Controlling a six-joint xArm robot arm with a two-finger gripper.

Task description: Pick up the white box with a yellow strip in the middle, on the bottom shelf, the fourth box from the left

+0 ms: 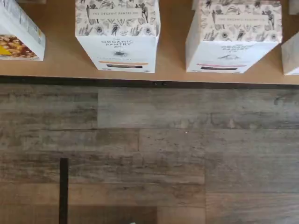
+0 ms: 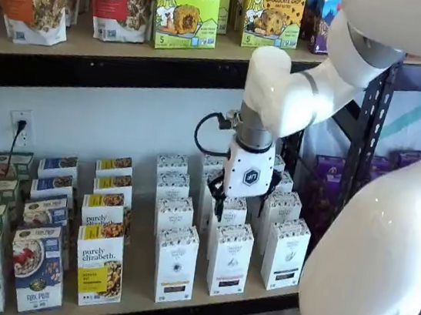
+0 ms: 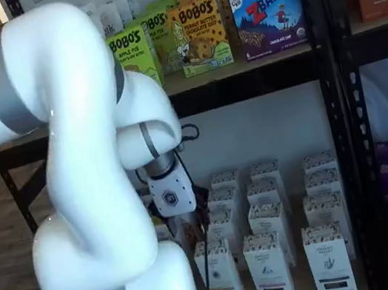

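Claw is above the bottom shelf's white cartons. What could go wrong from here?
Wrong pick: the open claw seems to hang nearer the white box with the yellow strip than the pinkish-strip carton, but the two look nearly alike.
Knock-over: the like cartons behind stand close on the bottom shelf, so a descending finger could tip one.

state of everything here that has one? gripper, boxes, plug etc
gripper: open, holding nothing, above the rows of white cartons
white box: upright at the front of its row, yellow strip facing out, not gripped
pink-strip carton: upright beside it, apart, untouched
bottom shelf: stocked, boxes in neat rows, none toppled
wall plug: plugged into the outlet
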